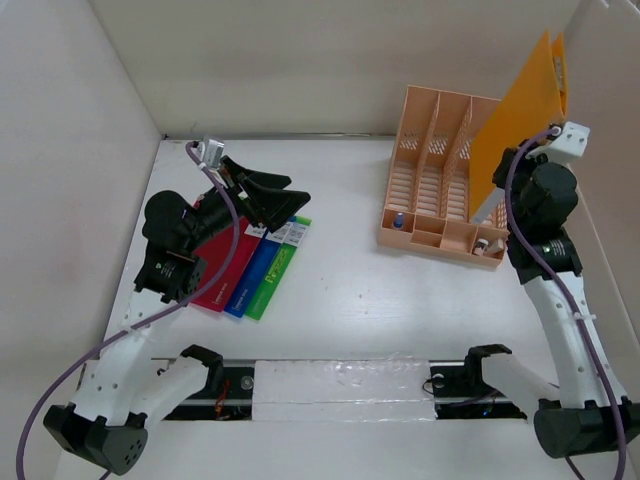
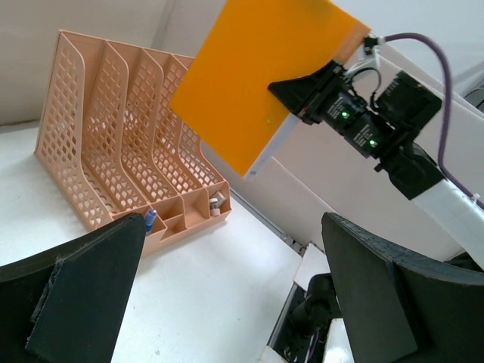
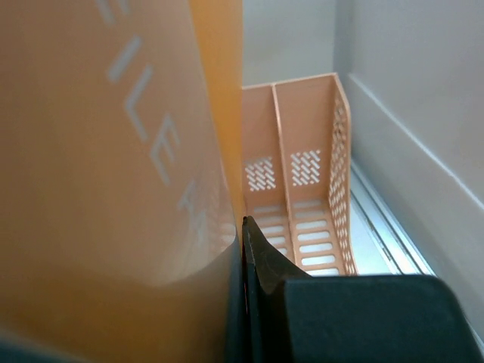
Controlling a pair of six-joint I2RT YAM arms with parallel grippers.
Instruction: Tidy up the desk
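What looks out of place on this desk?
Red, blue and green flat folders lie fanned askew at the left of the white wood-grain desk, outside the peach-orange slotted file rack.

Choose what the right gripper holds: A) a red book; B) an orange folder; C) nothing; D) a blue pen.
B: the right gripper is shut on the edge of the orange folder, lifted off the desk.

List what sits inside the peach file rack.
The file rack holds, in its front trays, a small blue-tipped item and a small white item. The tall slots that show look empty; the orange folder hides part of the right ones.
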